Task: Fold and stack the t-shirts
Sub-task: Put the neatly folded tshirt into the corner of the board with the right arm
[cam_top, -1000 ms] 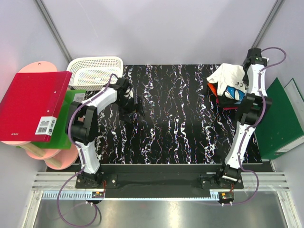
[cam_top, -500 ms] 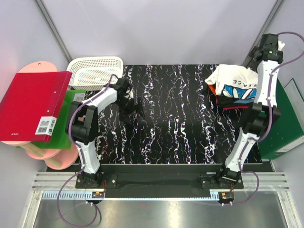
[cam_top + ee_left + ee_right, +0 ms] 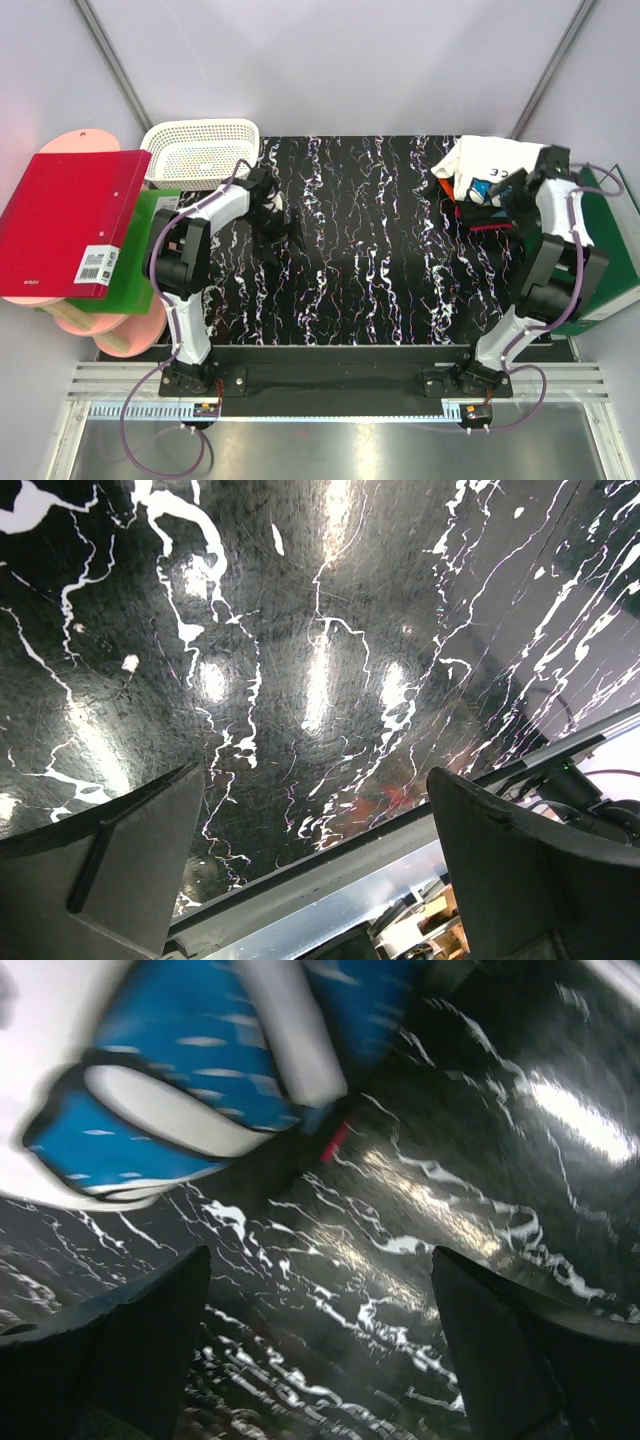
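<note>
The t-shirts lie in a pile at the table's far right. A white shirt [image 3: 487, 160] with blue print is on top, black cloth [image 3: 472, 211] shows beneath it, and red-orange cloth [image 3: 444, 186] shows at the left edge. My right gripper [image 3: 512, 196] hovers at the pile's right edge, open and empty. In the right wrist view the blue and white print [image 3: 190, 1090] fills the upper left, ahead of my right gripper [image 3: 320, 1255]. My left gripper [image 3: 284, 228] hangs open over bare table, far from the pile. In the left wrist view nothing lies between the jaws of my left gripper [image 3: 315, 775].
A white lattice basket [image 3: 200, 150] stands at the back left. A red binder [image 3: 70, 220] and a green binder [image 3: 150, 250] lie on pink discs [image 3: 70, 150] off the left edge. Another green binder [image 3: 600, 250] sits off the right edge, close to the right arm.
My right gripper opened, swung up behind the pile and came back down at its right edge. The white shirt now lies spread on top. The left arm has not moved.
</note>
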